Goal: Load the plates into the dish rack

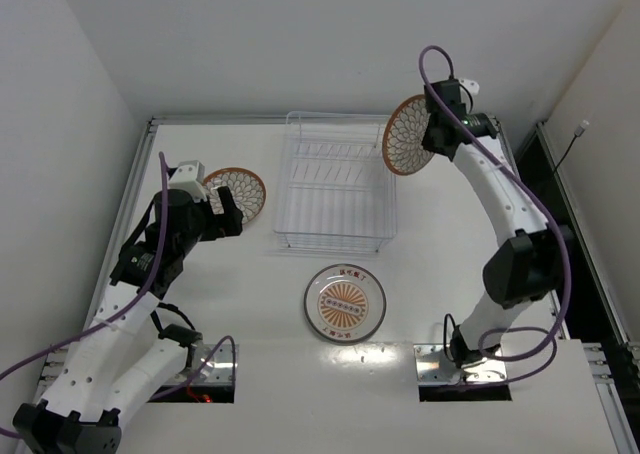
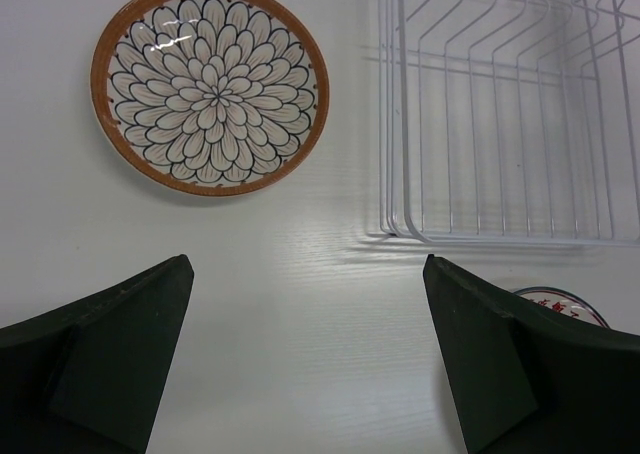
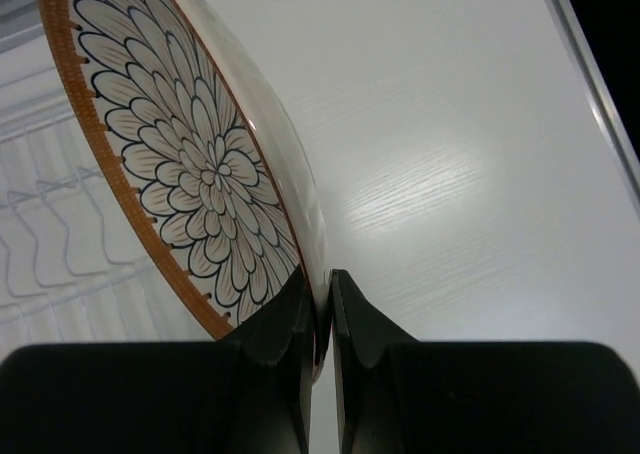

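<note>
Right gripper (image 3: 320,309): clamped on held plate's rim
Held plate (image 3: 190,164): on edge, raised at rack's far right corner
Rack (image 1: 335,244): centre of table (image 1: 450,234)
Left gripper (image 2: 307,269): jaws wide apart, holding nothing
Left plate (image 2: 210,86): flat, left of rack
Sunburst plate (image 1: 345,302): flat, near side of rack

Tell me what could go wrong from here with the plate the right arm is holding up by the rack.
1. The right jaws pinch the patterned plate only at its thin rim, with the plate on edge. It might slip or swing as it is lowered.
2. The plate hangs near the far right corner of the dish rack, so it might strike the wire rim instead of dropping between the dividers.
</note>
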Robot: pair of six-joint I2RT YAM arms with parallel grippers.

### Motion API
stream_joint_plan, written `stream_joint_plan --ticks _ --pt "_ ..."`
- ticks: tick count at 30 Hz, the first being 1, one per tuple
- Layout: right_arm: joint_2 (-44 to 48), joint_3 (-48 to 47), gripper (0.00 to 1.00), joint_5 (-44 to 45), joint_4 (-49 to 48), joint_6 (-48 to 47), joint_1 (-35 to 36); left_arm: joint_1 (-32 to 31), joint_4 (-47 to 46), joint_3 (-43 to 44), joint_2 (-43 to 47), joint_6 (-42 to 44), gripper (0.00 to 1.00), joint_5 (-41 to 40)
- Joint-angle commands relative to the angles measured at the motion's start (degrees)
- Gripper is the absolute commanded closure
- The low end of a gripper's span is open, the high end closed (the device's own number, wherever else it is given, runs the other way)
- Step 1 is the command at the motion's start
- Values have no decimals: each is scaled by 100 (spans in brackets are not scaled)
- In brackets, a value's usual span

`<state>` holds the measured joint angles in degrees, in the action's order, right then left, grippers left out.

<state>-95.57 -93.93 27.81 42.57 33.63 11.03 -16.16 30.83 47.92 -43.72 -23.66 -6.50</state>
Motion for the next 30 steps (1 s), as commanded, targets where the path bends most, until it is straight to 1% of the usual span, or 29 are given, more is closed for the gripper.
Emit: stream_joint_plan --ticks 1,4,5,11,13,17,22,24,26,29,30 --pt "-329 -810 100 1040 -328 -5 206 -45 -77 7 -13 -60 0 -35" --pt "-812 -1276 100 1366 -100 -5 373 -45 -77 7 -13 -60 0 17" --pt "-945 -1581 100 1445 49 -5 478 -45 -77 7 -13 -60 0 17" --pt "-1797 -2742 100 1876 498 -58 866 -45 -77 7 -13 -60 0 17" --pt "-2061 -2981 100 2122 708 -58 1023 -45 -77 7 -13 -60 0 17" --pt "-2185 -2921 100 2666 762 -58 1165 -45 -77 7 -13 -60 0 17" --pt "-2133 -2920 100 3115 745 -137 1401 -45 -77 7 -13 -60 0 70" --pt "-1958 -2920 100 3317 622 -417 1489 -45 -77 7 -13 -60 0 70" --pt "-1905 -3113 100 3554 394 -646 1578 -45 -77 7 -13 -60 0 70" --pt "-1904 -3325 100 3932 95 -1225 1797 -45 -77 7 -13 -60 0 70" --pt "-1965 -3394 100 4047 -28 -1584 1850 -45 -77 7 -13 -60 0 70"
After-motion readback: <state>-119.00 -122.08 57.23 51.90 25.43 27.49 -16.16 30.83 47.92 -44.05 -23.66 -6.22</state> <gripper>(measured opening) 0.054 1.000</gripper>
